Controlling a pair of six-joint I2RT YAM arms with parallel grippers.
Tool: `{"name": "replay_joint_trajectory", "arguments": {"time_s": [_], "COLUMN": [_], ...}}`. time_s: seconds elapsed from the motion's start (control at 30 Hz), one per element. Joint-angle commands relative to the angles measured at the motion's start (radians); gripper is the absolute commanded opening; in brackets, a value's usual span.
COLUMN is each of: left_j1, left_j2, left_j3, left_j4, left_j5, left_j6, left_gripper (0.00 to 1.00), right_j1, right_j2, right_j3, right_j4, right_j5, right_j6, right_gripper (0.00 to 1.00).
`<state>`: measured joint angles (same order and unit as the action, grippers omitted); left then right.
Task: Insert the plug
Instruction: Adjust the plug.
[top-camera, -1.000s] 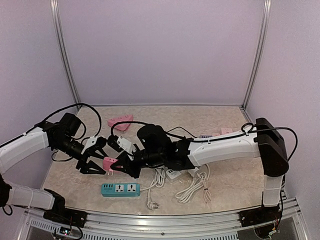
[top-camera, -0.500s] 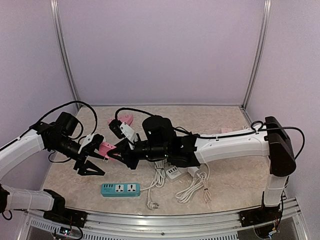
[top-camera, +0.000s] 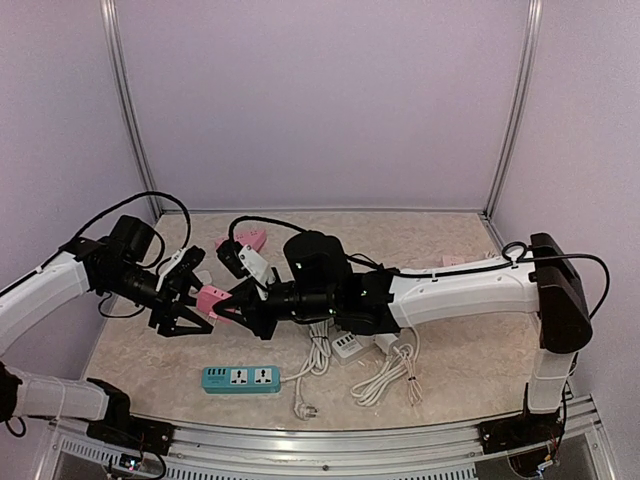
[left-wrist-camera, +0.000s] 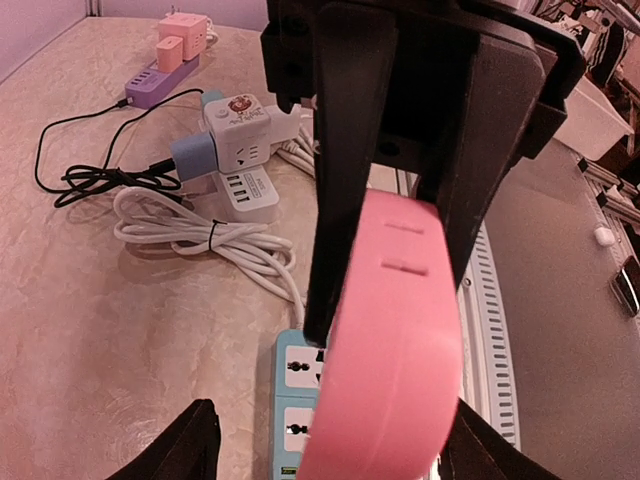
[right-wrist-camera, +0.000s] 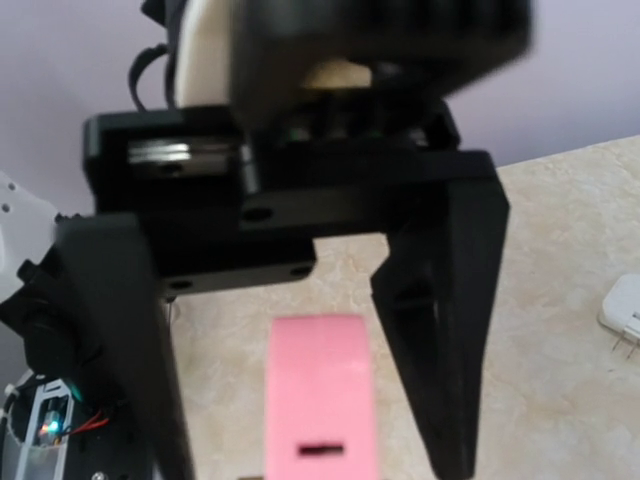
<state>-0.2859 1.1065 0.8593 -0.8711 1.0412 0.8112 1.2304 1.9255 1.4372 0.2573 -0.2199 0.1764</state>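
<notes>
- The pink plug (top-camera: 211, 298) is hanging in the air behind the teal power strip (top-camera: 240, 378) and slightly to its left, clear of the tabletop.
- The right gripper (left-wrist-camera: 385, 312) is pinching the pink plug narrowly, one black finger pressing each of its long flat sides.
- The plug's long axis is running along the line between the two pincers. Its free rounded end is pointing away from the right gripper and toward the left one.
- The left gripper (left-wrist-camera: 332, 448) is facing that free end with its jaws standing wide. In the right wrist view its fingers are flanking the plug with a gap on each side, touching nothing.
- The right arm is stretching across the workspace behind the teal power strip, with its forearm lying low and nearly level.
- The left arm is bending in from the strip's left, its wrist turning toward the right gripper.
- The left arm looks nearer for a handover, and any closing move is depending on the plug sitting centred between those spread fingers.
</notes>
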Motion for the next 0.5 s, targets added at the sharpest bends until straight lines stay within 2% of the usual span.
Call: {"name": "replay_joint_trajectory", "arguments": {"time_s": [0.0,0.13,0.27,0.47], "left_j1": [-0.006,-0.010,-0.018,-0.023], "left_j2": [0.027,0.027,-0.004,-0.029], "left_j3": [0.005,-0.013,-0.041,-0.052], "left_j4": [0.046,0.088,0.086,0.067], "left_j5": [0.026,-0.018,-0.052,-0.070], "left_j6": [-0.059,-0.084,-0.024,0.018], "left_gripper": [0.69,0.57,0.49,0.46], "right_j1": [0.013,0.014,0.014,0.014], "right_j2": [-0.016,-0.023,-0.026,-0.022], "right_j3": [0.025,0.025,0.028,0.038], "right_j4": [-0.004,0.000,-0.007,-0.017], "right_j5": [-0.002,-0.017,-0.021,-0.041], "right_j6": [-0.008,-0.002,-0.002,-0.010], "right_gripper": [0.00,0.00,0.00,0.00]}}
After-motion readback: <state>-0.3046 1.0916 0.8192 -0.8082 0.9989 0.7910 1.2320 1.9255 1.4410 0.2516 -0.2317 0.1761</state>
